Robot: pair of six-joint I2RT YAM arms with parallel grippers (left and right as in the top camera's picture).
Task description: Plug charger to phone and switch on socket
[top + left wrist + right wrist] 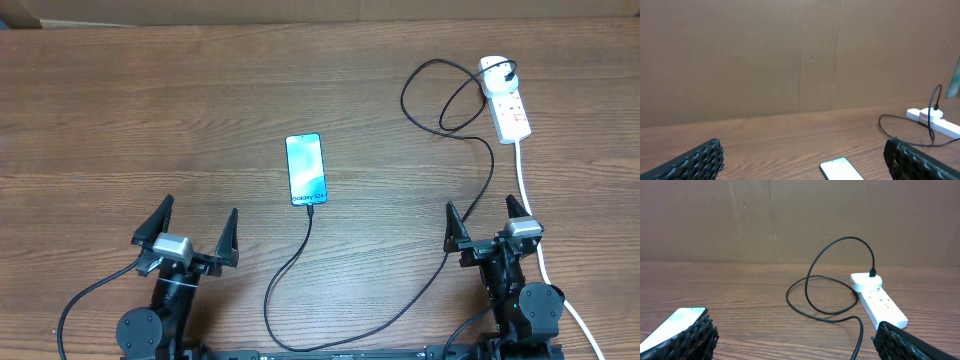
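Note:
The phone (306, 169) lies flat mid-table, its light-blue screen lit, with the charger's connector tip at its near end. It also shows in the left wrist view (841, 169) and at the lower left of the right wrist view (672, 326). The black charger cable (400, 310) runs from the phone in a loop along the near edge, then up to its plug in the white socket strip (505, 100), also seen in the right wrist view (879, 301). My left gripper (188, 231) is open near the front left. My right gripper (487, 220) is open near the front right.
The socket's thick white cord (535, 225) runs down the right side past my right arm. A brown cardboard wall (800, 55) stands at the back of the wooden table (150, 120).

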